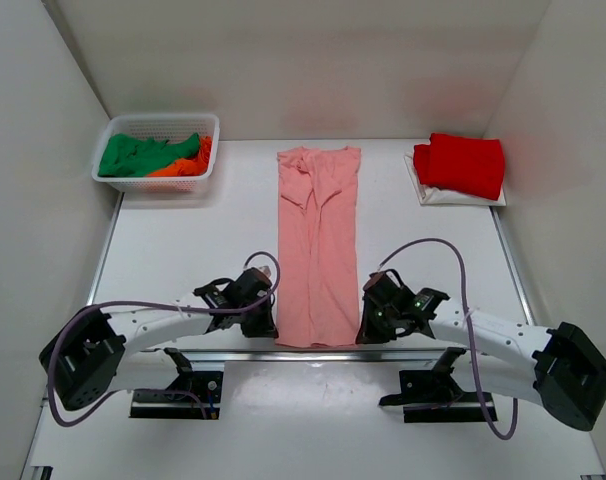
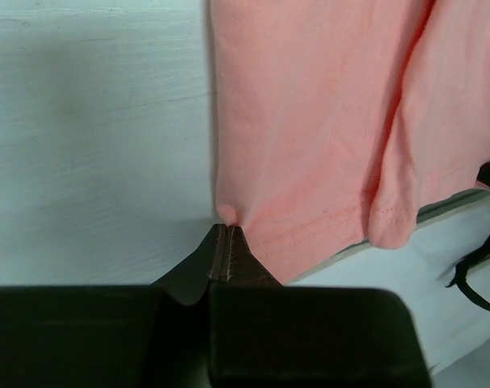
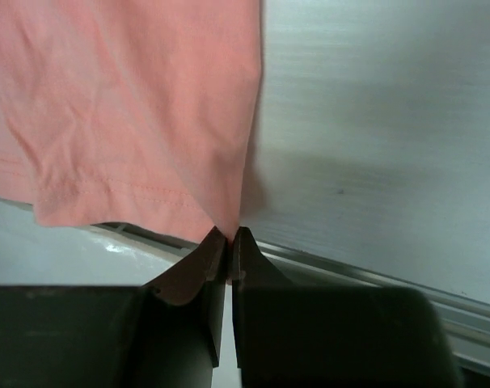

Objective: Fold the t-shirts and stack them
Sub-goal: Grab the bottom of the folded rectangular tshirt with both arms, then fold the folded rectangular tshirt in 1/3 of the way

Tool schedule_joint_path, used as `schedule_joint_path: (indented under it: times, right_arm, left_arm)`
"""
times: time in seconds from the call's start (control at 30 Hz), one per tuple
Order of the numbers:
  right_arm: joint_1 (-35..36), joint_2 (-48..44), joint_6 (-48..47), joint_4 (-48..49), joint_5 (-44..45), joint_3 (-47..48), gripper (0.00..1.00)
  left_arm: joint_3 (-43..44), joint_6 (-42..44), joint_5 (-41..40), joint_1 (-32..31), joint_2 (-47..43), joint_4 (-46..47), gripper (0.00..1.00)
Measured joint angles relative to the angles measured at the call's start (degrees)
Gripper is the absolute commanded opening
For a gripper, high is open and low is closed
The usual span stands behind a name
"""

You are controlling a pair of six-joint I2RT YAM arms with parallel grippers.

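Left fingers (image 2: 221, 250) are pinched shut on the near-left hem corner of the salmon-pink t-shirt (image 1: 318, 250), and right fingers (image 3: 219, 246) are shut on the near-right one, at the worktop's (image 1: 183, 240) near edge. The red t-shirt (image 1: 463, 163) sits folded in the far-right corner on something white, can't tell what. In the far-left basket (image 1: 153, 122), the green t-shirt (image 1: 133, 157) half buries the orange t-shirt (image 1: 186, 166).

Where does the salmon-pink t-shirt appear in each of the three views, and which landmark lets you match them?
Top external: the salmon-pink t-shirt lies as a long strip down the middle.
Left wrist: upper right, one hem corner pinched in the shut left hand.
Right wrist: upper left, the other hem corner pinched in the shut right hand.
Shared landmark: the metal edge strip just below the hem.
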Motion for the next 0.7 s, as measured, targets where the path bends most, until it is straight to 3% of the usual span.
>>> schedule_joint_path:
  times: [0.13,0.3,0.53,0.7]
  right_arm:
    - [-5.05,3.04,-5.68,-2.78,-3.67,5.57,0.00]
    - [-13.84,10.54,-14.27,-5.35,-7.72,17.05,0.00]
    - [-25.24,25.90,-26.38,-9.42,-11.21,38.38,0.00]
    - [-29.33,39.80,-31.89,-12.09,-11.54,53.29,0.00]
  left_arm:
    - [3.52,0.98,1.16,2.03,-0.61,-2.69,0.00]
    - [15.02,4.15,3.43,9.35,2.91,-4.26,0.00]
    - [32.59,9.64,6.97,22.16,18.10,-4.68,0.00]
    - [43.74,12.35,8.39,26.64,30.60,-5.33,0.00]
